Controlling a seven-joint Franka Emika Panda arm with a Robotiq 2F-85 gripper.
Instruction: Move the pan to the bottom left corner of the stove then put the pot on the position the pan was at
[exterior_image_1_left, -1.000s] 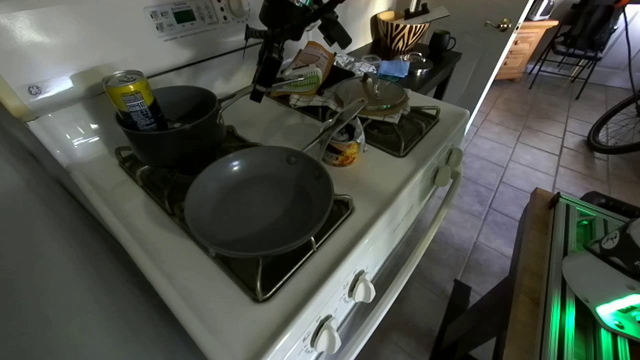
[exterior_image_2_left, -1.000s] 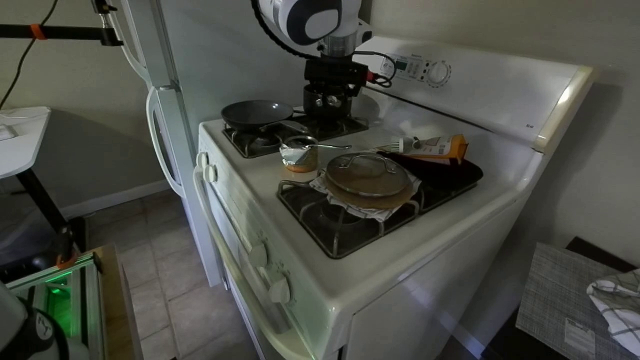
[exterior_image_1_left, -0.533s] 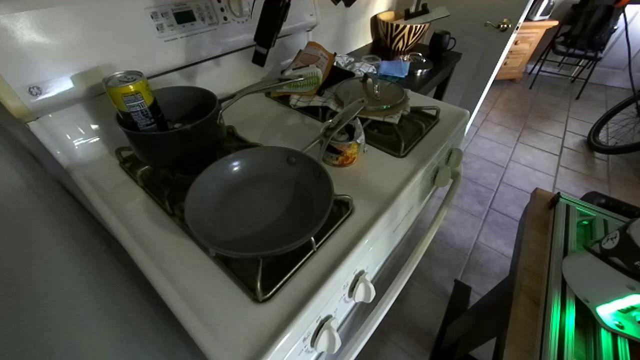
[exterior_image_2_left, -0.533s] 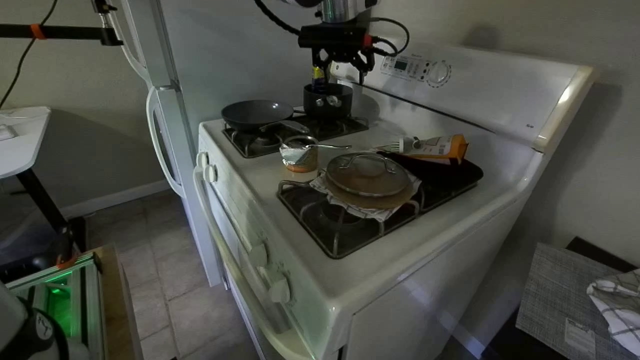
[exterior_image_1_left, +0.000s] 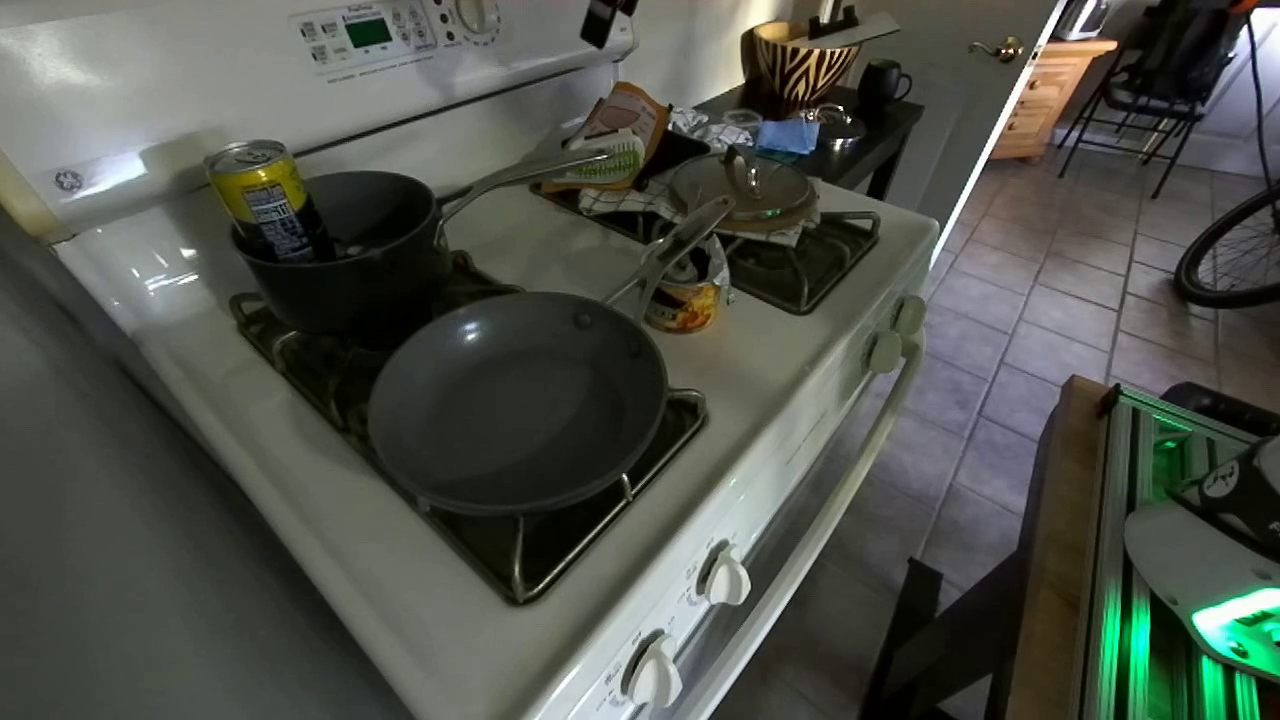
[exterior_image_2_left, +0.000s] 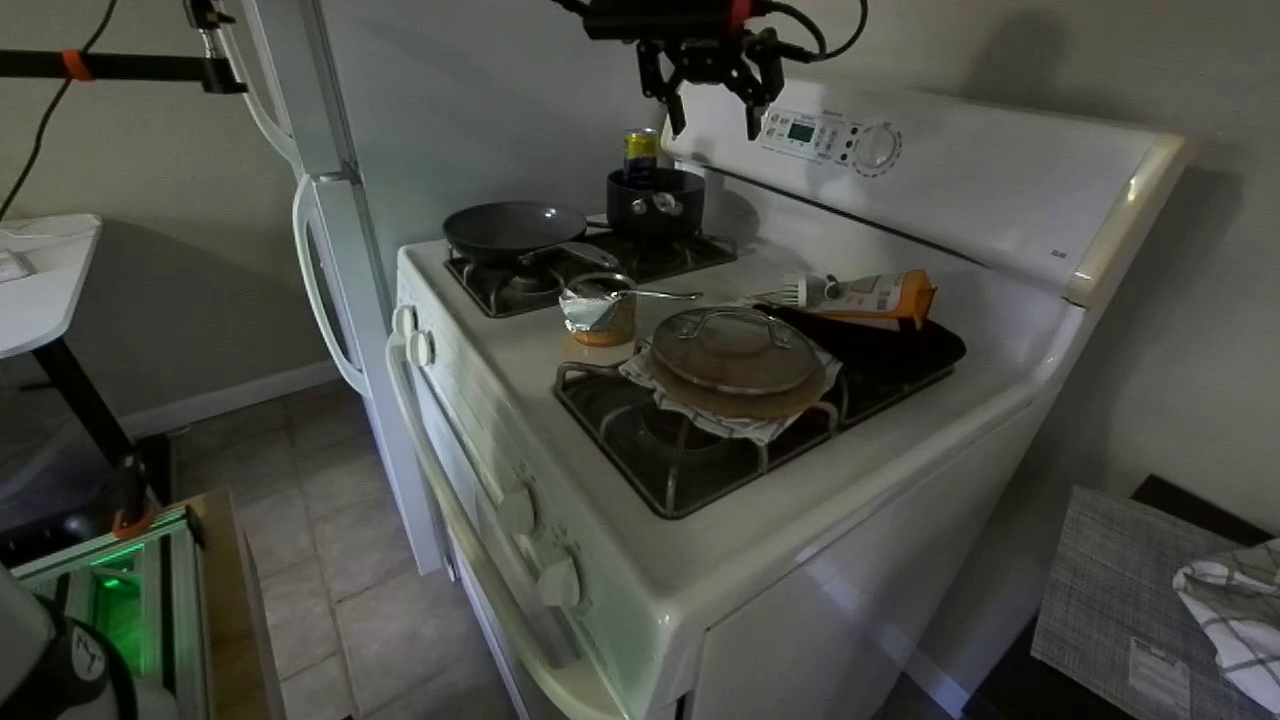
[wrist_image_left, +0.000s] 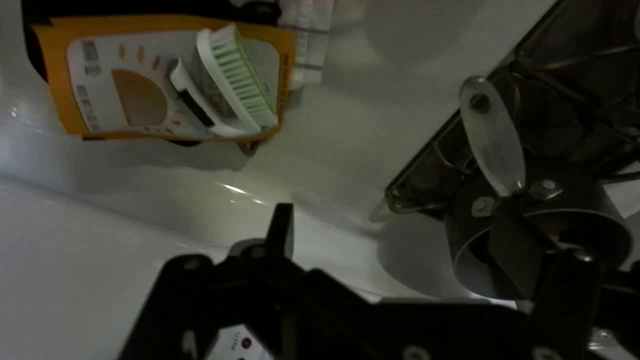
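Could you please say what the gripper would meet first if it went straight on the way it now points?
Pointing downward, the open gripper would probably meet the white top of the stove first, near its back, beside the pot; depth is unclear, so it might brush the pot instead.

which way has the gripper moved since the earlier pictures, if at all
Yes: in an exterior view, the gripper overlapped the pot a second ago; now it appears higher and farther right in the picture, nearer the dial.

One stove (exterior_image_2_left: 690, 550); four front knobs (exterior_image_2_left: 517, 511)
On top: one grey pan (exterior_image_1_left: 520, 410); one pot (exterior_image_1_left: 345, 290); one yellow can (exterior_image_1_left: 262, 200); one opened tin (exterior_image_1_left: 683, 305); one glass lid (exterior_image_2_left: 735, 348); one brush (wrist_image_left: 240, 75)
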